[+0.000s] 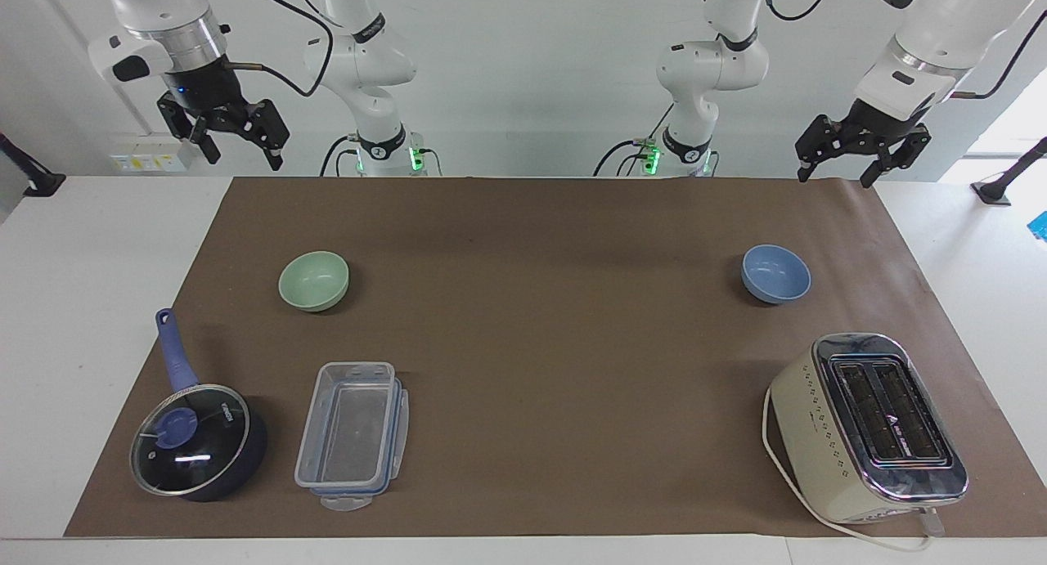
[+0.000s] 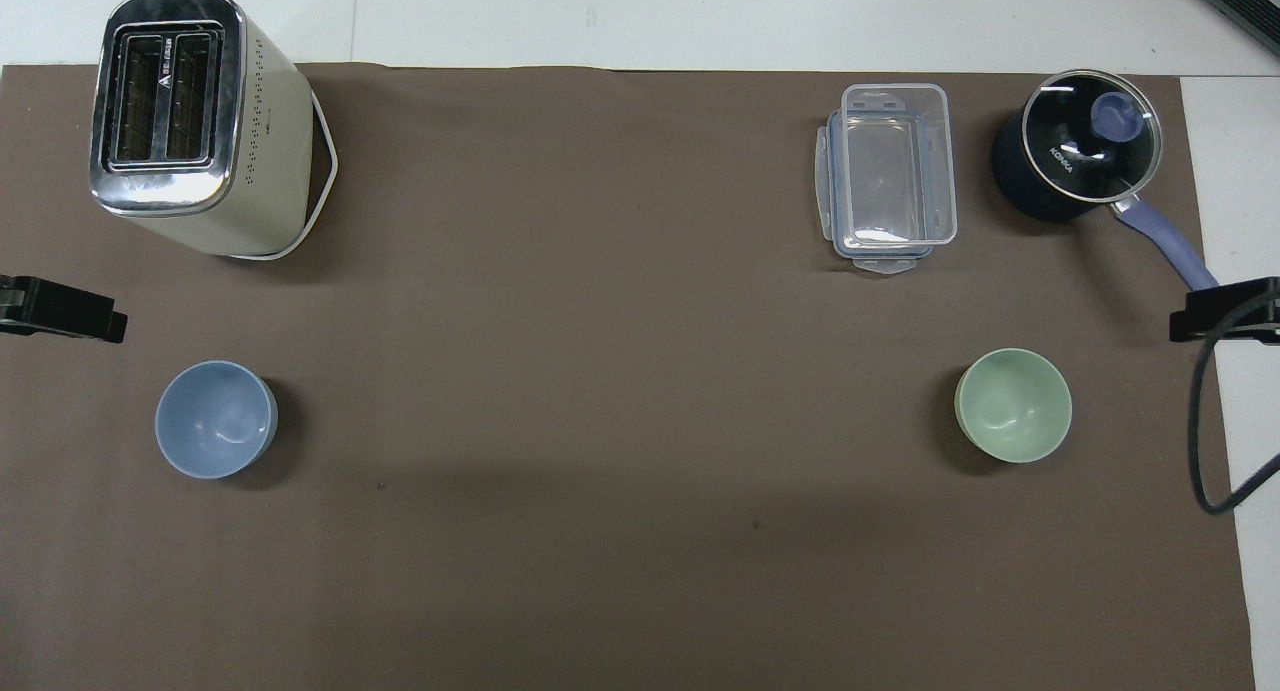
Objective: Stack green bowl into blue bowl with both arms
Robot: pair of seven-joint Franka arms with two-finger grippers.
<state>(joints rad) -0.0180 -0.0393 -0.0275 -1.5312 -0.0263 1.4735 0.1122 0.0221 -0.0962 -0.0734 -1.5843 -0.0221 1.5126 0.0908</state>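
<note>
1. the small round pale mint-green bowl (image 1: 313, 280) of matte plastic-like material sits upright and empty on the brown mat (image 1: 540, 336), toward the right arm's end of the table, and nothing touches it.
2. the small round muted light-blue bowl (image 1: 775, 274), matte, plain and the same size, sits upright and empty toward the left arm's end, well apart from the green bowl and about as near to the robots.
3. judging by this layout, the task has hardly begun: no bowl is lifted, none is nested in the other, so picking up, carrying across and stacking are all left to do.
4. the right gripper (image 1: 234, 142), black and two-fingered, hangs high over the mat's right side, its fingers spread apart and holding nothing.
5. the left gripper (image 1: 842, 166), likewise black, hangs over the mat's left side, fingers also apart and empty.
6. count of task things: one green bowl, one blue bowl, two white jointed arms.
7. count of the rest: one clear rectangular plastic container (image 1: 352, 434) and one dark-blue saucepan with a glass lid (image 1: 196, 438), both farther from the robots than the green bowl; one cream and chrome two-slot toaster (image 1: 869, 426), farther from the robots than the blue bowl.
</note>
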